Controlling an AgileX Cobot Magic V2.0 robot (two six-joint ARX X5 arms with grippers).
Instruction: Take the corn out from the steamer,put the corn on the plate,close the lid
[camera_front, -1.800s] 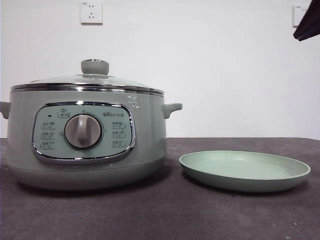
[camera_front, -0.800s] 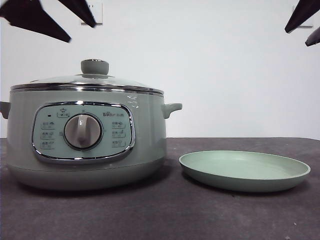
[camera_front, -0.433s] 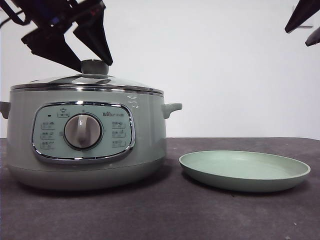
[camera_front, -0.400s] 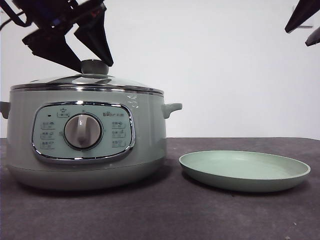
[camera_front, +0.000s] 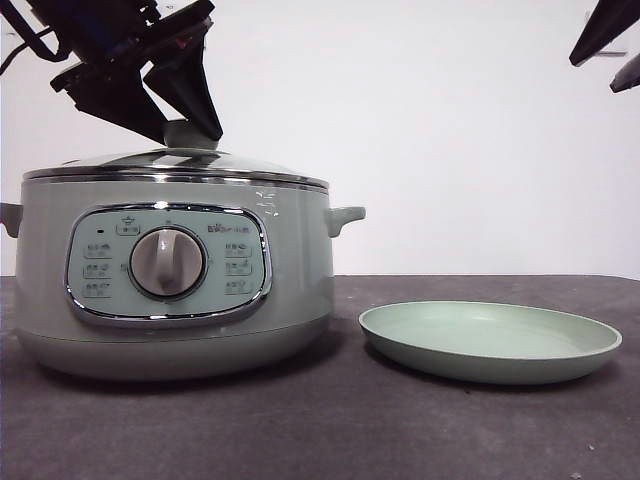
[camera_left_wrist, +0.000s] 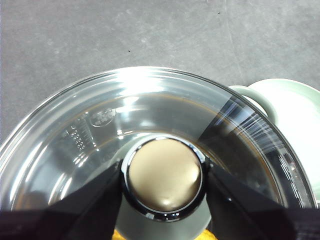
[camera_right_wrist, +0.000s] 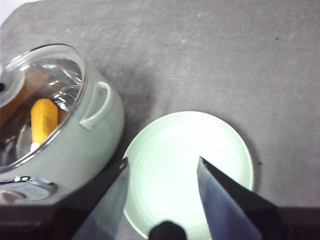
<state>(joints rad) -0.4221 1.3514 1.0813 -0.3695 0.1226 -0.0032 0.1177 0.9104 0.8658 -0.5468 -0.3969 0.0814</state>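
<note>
The pale green steamer (camera_front: 170, 270) stands at the left of the table with its glass lid (camera_front: 170, 160) on. My left gripper (camera_front: 192, 138) is down over the lid's knob (camera_left_wrist: 164, 177), one jaw pressed against each side of its chrome ring, shut on it. Through the glass, the right wrist view shows the yellow-orange corn (camera_right_wrist: 42, 119) lying inside the steamer (camera_right_wrist: 95, 130). The empty pale green plate (camera_front: 490, 340) lies to the right of the pot. My right gripper (camera_right_wrist: 162, 160) hangs open high over the plate (camera_right_wrist: 225, 145), seen as dark tips (camera_front: 605, 40) at the top right corner.
The dark grey table (camera_front: 340, 420) runs under both things, with a white wall behind. The steamer's side handle (camera_front: 345, 215) points toward the plate, with a small gap between pot and plate.
My left gripper came in from the top left, dropped onto the lid's knob and drew its jaws in against it. The right gripper has stayed at the top right corner.
</note>
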